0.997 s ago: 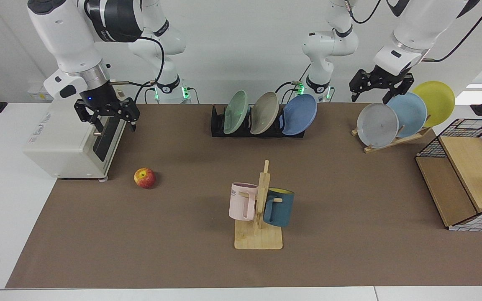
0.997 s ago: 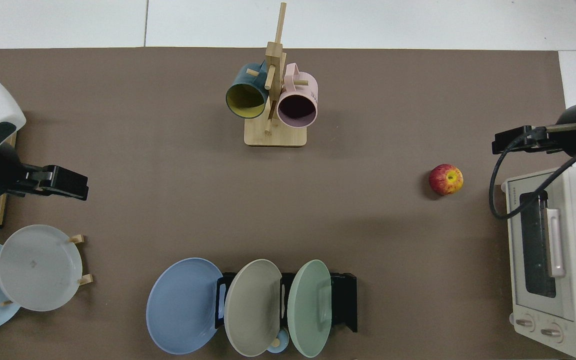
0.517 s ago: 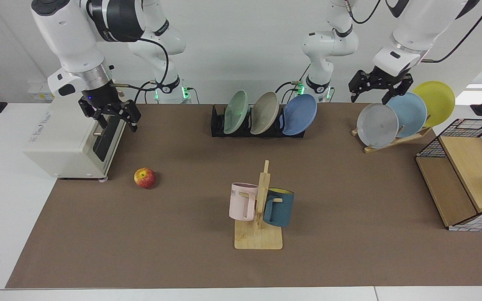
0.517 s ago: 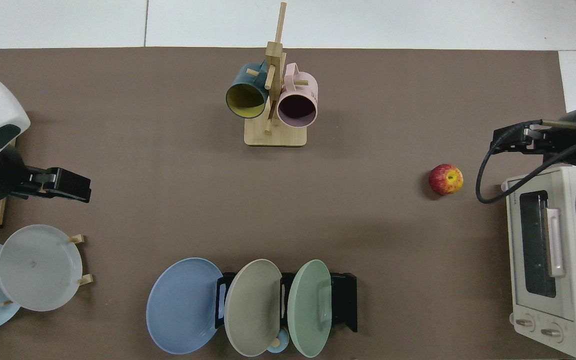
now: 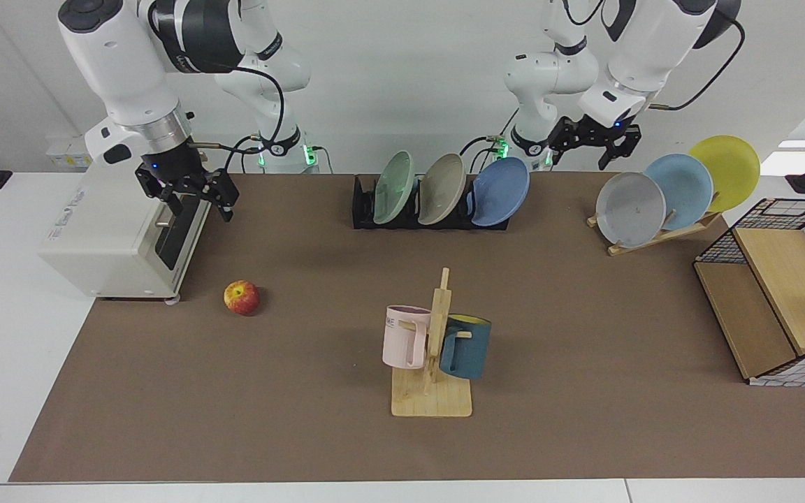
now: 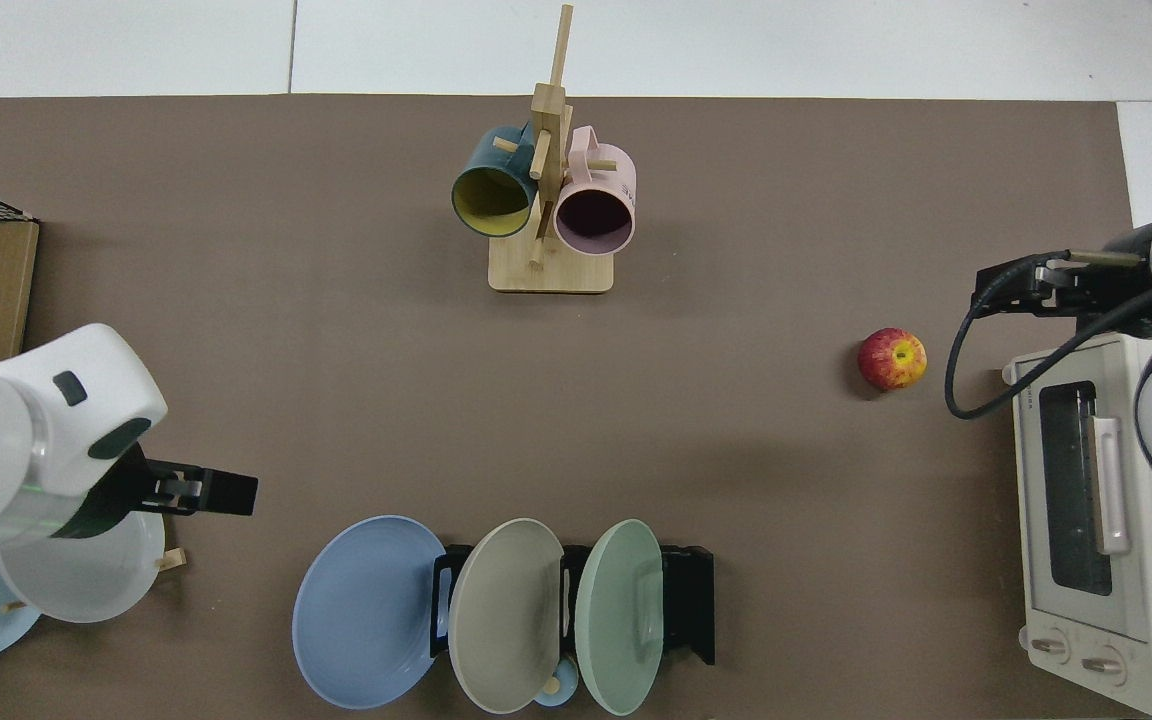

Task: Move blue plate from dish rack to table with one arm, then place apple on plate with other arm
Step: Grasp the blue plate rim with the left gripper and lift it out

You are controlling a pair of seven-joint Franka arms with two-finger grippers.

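The blue plate point(image 5: 502, 191) point(image 6: 366, 610) leans in the end slot of the black dish rack point(image 5: 363, 207) point(image 6: 688, 602), beside a beige and a green plate. My left gripper point(image 5: 588, 152) point(image 6: 234, 493) hangs open in the air, up and to the right of the blue plate in the facing view, touching nothing. The apple point(image 5: 242, 297) point(image 6: 892, 359) lies on the brown mat of the table point(image 5: 584, 391). My right gripper point(image 5: 201, 208) point(image 6: 998, 290) is open above the toaster oven's front corner, behind the apple and well clear of it.
A white toaster oven point(image 5: 105, 234) stands by the right arm. A wooden mug tree point(image 5: 434, 349) with a pink and a teal mug is at centre front. A wooden stand point(image 5: 661, 234) holds grey, pale blue and yellow plates. A wire-and-wood box point(image 5: 776, 290) stands at the right side in the facing view.
The left arm has swung from above the wooden plate stand towards the dish rack. The right gripper has drifted slightly towards the apple side. Plates and apple are unmoved.
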